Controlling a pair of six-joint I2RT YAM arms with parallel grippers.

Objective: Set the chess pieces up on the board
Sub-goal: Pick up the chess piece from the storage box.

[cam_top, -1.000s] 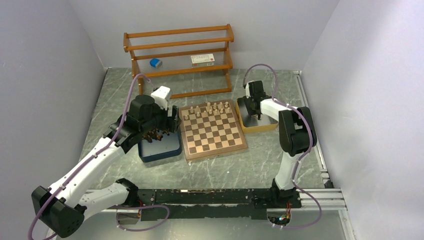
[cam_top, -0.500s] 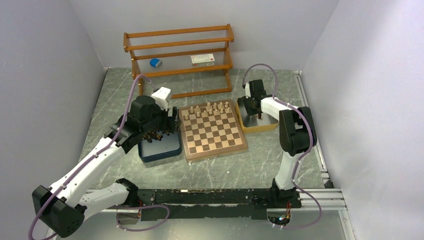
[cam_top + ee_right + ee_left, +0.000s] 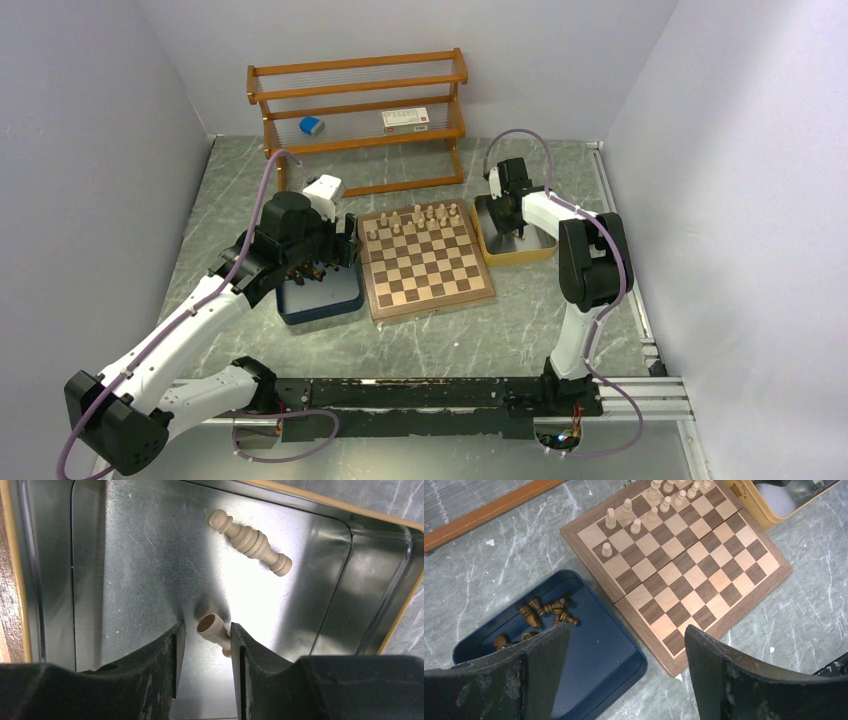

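Note:
The board [image 3: 425,262] lies mid-table, and it also shows in the left wrist view [image 3: 684,565]. Several cream pieces [image 3: 420,217] stand on its far rows, also seen from the left wrist [image 3: 636,526]. Several dark pieces [image 3: 546,612] lie in the navy tray [image 3: 599,655]. My left gripper [image 3: 626,645] is open and empty above the tray's far end and the board's left edge. My right gripper [image 3: 206,635] is low in the yellow tray [image 3: 320,500], narrowly open. A lying cream piece [image 3: 212,627] sits between its fingers, touching one of them. Another cream piece [image 3: 250,542] lies beyond.
A wooden shelf rack [image 3: 360,110] stands at the back, holding a blue object [image 3: 312,126] and a white box [image 3: 405,118]. The navy tray [image 3: 330,300] sits left of the board and the yellow tray [image 3: 520,255] right of it. Grey walls enclose the table.
My right gripper has shifted slightly toward the far end of the yellow tray. My left arm has barely moved.

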